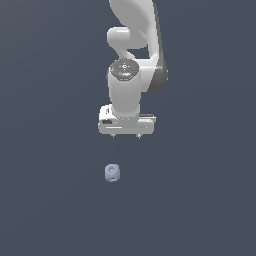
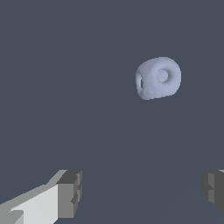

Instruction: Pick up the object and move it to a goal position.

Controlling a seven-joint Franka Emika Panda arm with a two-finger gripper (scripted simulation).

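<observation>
The object (image 1: pixel 113 173) is a tiny pale lavender-blue rounded block with a ring mark, lying on the dark floor. In the wrist view the object (image 2: pixel 158 78) shows its ring mark on two faces. My white gripper (image 1: pixel 126 135) hangs above it, a little toward the exterior view's right, with clear space between. Its fingers (image 2: pixel 70 192) stand wide apart, so the gripper (image 2: pixel 141 193) is open with nothing between them.
The white arm (image 1: pixel 132 45) rises behind the gripper toward the top of the exterior view. A flat dark grey-blue floor (image 1: pixel 50 200) surrounds the block.
</observation>
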